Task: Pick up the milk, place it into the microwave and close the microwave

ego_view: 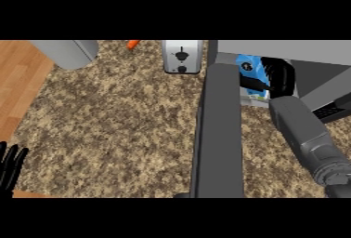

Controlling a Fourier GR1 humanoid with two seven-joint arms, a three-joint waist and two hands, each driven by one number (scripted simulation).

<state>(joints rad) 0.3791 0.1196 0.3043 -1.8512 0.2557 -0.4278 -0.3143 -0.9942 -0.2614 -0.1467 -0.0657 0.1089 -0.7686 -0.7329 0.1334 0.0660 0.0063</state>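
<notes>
The blue and white milk carton [249,69] stands inside the microwave [288,49] at the upper right. My right hand [277,76] reaches into the opening with its fingers curled round the carton. The microwave's dark door [218,135] hangs open toward me and runs down the middle of the view. At the lower left edge my left hand [10,162] rests open, fingers up.
A silver toaster [182,56] stands at the back centre beside the microwave. A grey rounded container [67,52] sits at the back left, and an orange object [133,43] peeks in at the top. Wooden floor lies beyond the counter's left edge.
</notes>
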